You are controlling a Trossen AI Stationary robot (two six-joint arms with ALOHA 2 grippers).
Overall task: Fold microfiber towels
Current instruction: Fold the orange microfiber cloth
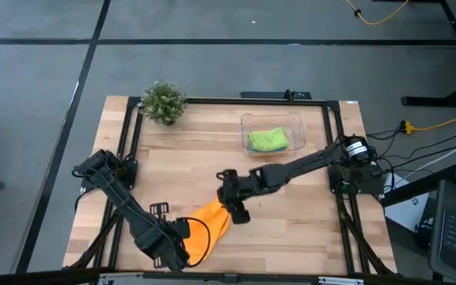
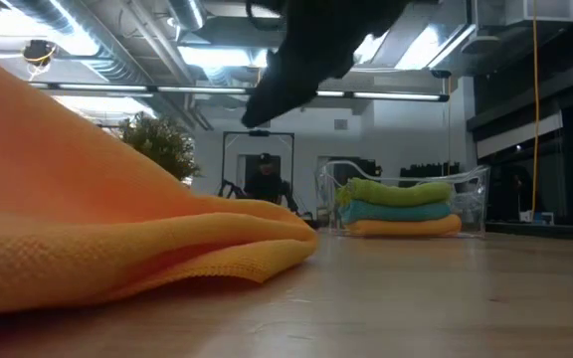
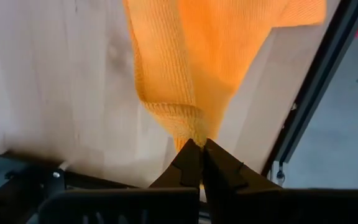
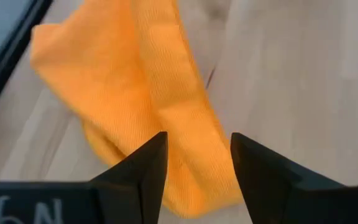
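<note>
Orange towel (image 1: pixel 207 228) lies bunched on the bench (image 1: pixel 180 170), pinched at one corner by the shut left pincer (image 1: pixel 187 235); the right pincer (image 1: pixel 236 210) hovers at its far end. Low down, folded towels (image 2: pixel 401 207) fill a clear tub (image 2: pixel 476 194) behind. Left wrist shows the clamped corner. Right wrist shows parted fingers (image 4: pixel 143 171) holding nothing, towel between and below them.

- Bare wooden table (image 1: pixel 307 229) lies open along the right edge.
- Clear plastic tub (image 1: pixel 273 127) and small green potted plant (image 1: pixel 164 102) block the far edge.
- Crumpled orange microfiber towel (image 1: pixel 208 226) occupies the near edge.
</note>
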